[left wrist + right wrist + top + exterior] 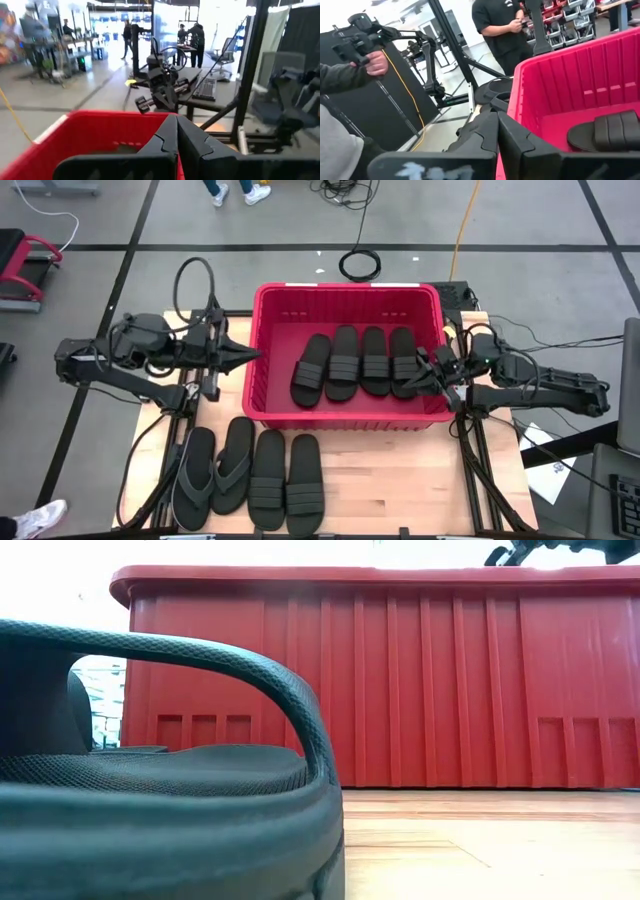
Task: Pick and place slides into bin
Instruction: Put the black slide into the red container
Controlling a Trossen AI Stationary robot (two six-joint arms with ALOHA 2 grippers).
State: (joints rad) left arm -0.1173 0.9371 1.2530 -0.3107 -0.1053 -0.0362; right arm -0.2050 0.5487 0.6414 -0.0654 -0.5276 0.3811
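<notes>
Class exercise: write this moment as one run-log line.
bin: four slides inside | table: four slides left | left gripper: shut, at bin's left wall | right gripper: shut, at right wall

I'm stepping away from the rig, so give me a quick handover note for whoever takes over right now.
Left gripper: shut, empty, at the bin's left rim.
Right gripper: shut, empty, at the bin's right rim.
Red bin: at the table's middle, holding four black strap slides side by side.
Done: those four.
Left: four on the table in front of the bin, two flip-flops and two black strap slides.
</notes>
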